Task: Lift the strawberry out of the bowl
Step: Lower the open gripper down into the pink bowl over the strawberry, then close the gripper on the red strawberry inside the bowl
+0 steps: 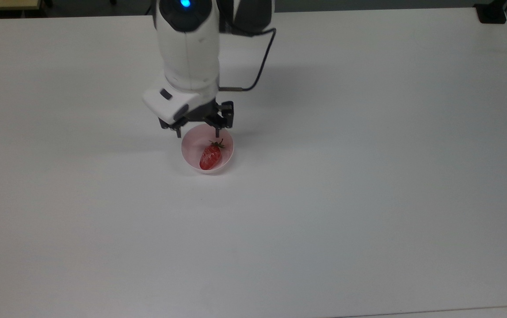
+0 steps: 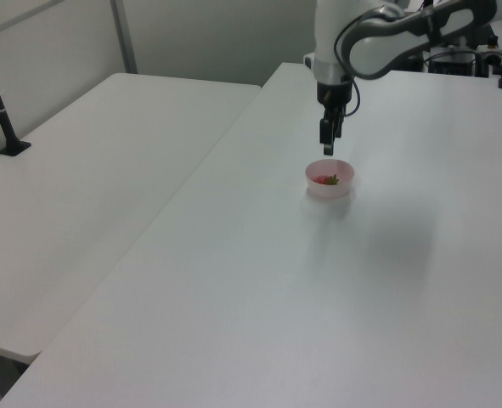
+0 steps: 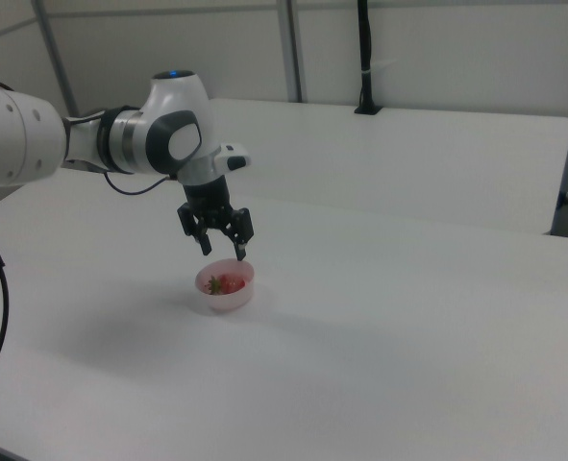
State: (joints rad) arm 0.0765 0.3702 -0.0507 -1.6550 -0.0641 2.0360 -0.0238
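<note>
Gripper (image 1: 198, 133) is hanging over the far rim of the bowl (image 1: 191, 154) in the top view, fingers spread wide apart and nothing between them. One black fingertip (image 1: 217, 132) sits right above the bowl's upper edge, close to the green cap of the strawberry (image 1: 210, 157), the other one is off past the rim on the top view's left. In the right view the gripper (image 3: 223, 249) points straight down with both tips just above the bowl (image 3: 228, 297), not touching it as far as I can tell.

Strawberry's lying on its side inside the pink bowl, red and glossy, stem end pointing toward the gripper and the tip toward the near rim in the top view. In the left view you can only catch a bit of red and green of the strawberry (image 2: 325, 179) peeking over the wall of the bowl (image 2: 329, 189), with the gripper (image 2: 327, 146) directly above.

Bowl is sitting roughly mid-table on the plain white table (image 1: 368, 176). White arm (image 1: 187, 48) comes in from the top edge of the top view, a black cable (image 1: 260, 66) looping off its side. A second white table (image 2: 89, 195) butts up against this one on the left view's left
</note>
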